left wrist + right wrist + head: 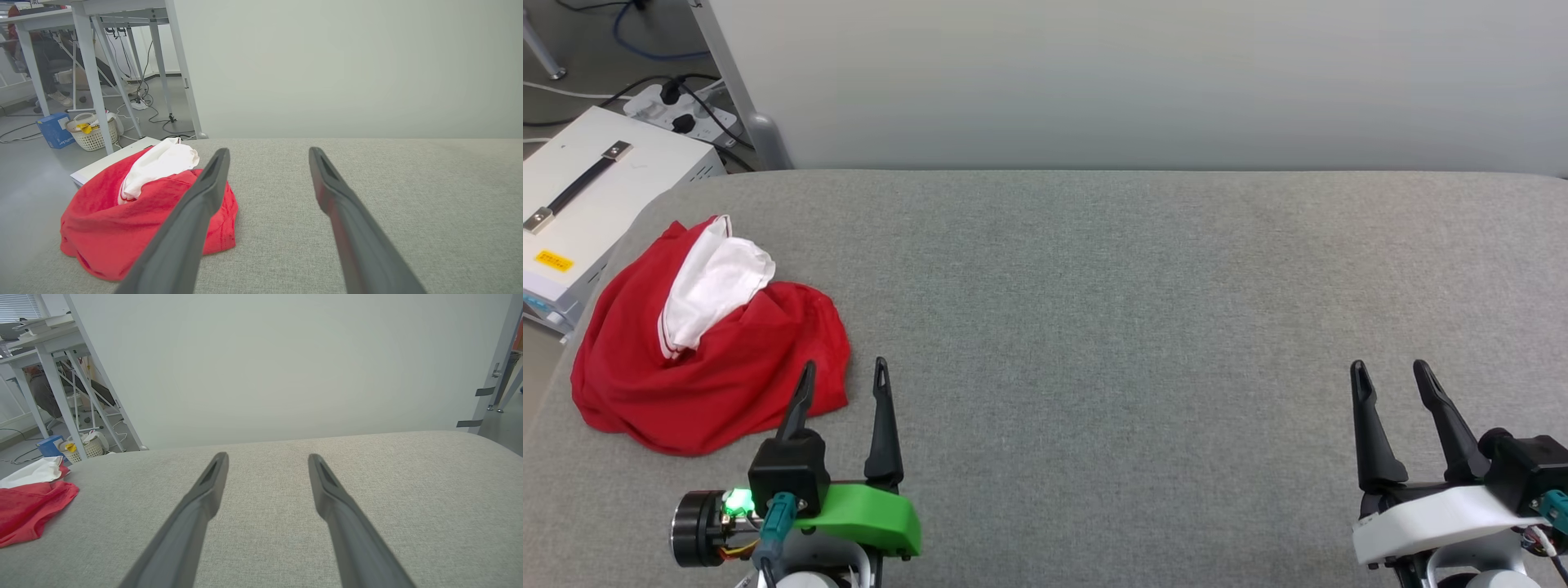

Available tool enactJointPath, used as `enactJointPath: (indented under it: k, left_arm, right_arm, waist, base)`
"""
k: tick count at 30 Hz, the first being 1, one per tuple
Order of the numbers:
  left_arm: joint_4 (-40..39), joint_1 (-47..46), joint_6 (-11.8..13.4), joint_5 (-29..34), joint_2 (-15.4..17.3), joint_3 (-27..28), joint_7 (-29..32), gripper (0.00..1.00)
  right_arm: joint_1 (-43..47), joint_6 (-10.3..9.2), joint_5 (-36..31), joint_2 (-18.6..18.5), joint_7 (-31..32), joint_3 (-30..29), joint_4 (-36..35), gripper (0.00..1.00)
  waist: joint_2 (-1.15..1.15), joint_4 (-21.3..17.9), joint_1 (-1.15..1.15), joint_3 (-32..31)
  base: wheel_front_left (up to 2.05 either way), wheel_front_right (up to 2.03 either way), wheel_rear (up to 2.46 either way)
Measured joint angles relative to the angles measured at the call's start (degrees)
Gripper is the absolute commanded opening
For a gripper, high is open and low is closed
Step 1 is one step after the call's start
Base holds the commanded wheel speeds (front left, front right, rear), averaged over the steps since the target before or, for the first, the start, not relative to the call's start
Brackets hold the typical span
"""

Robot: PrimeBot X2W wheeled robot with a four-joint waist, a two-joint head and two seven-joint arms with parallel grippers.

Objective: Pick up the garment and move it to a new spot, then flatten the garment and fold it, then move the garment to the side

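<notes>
garment (735, 359) lay crumpled in a heap at the left end of the grey fabric surface (1135, 310), white sleeve uppermost. left gripper (844, 366) stood just beside its near right edge, jaws spread, holding nothing. right gripper (1388, 366) sat well apart to the right, jaws likewise spread and empty.

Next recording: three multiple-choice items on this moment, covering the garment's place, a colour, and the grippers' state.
1. Where on the grey fabric table does the red jersey T-shirt lie? A) left end B) middle C) right end
2. Its exposed sleeve is: A) black B) white C) blue
3. The left gripper and right gripper are: A) both open, empty B) left shut on shirt C) both shut
Answers: A, bunched by the left edge; B, white cloth tops the heap; A, fingers stand apart, nothing between.
</notes>
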Motion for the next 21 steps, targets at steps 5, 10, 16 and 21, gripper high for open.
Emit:
enactJointPath:
  k: [5, 10, 16, 21]
  left_arm:
    - [0.21, 0.00, 0.25, -0.07, 0.00, -0.29, -0.51, 1.00]
    - [0.60, -0.01, 0.54, -0.18, -0.01, -0.55, -1.08, 1.00]
    - [1.19, -0.01, 1.11, -0.57, -0.01, -0.67, -1.87, 1.00]
    - [1.36, -0.03, 1.85, -1.00, -0.02, -0.59, -2.38, 1.00]
  right_arm:
    - [0.10, 0.00, 0.62, 0.00, -0.64, -0.03, -0.01, 1.00]
    - [0.16, 0.00, 1.19, 0.00, -1.04, 0.03, -0.02, 1.00]
    - [0.34, 0.00, 2.13, 0.00, -1.87, 0.37, -0.11, 1.00]
    - [0.42, 0.00, 2.33, -0.01, -2.41, 0.65, -0.38, 1.00]
  waist:
    - [0.00, 0.25, 0.00, 0.09]
    - [0.00, 0.78, 0.00, 0.18]
    - [0.00, 2.20, 0.00, 0.54]
    - [0.00, 4.00, 0.00, 0.96]
  base:
    - [0.00, 0.00, 0.00]
    - [0.00, 0.00, 0.00]
    - [0.00, 0.00, 0.00]
    - [0.00, 0.00, 0.00]
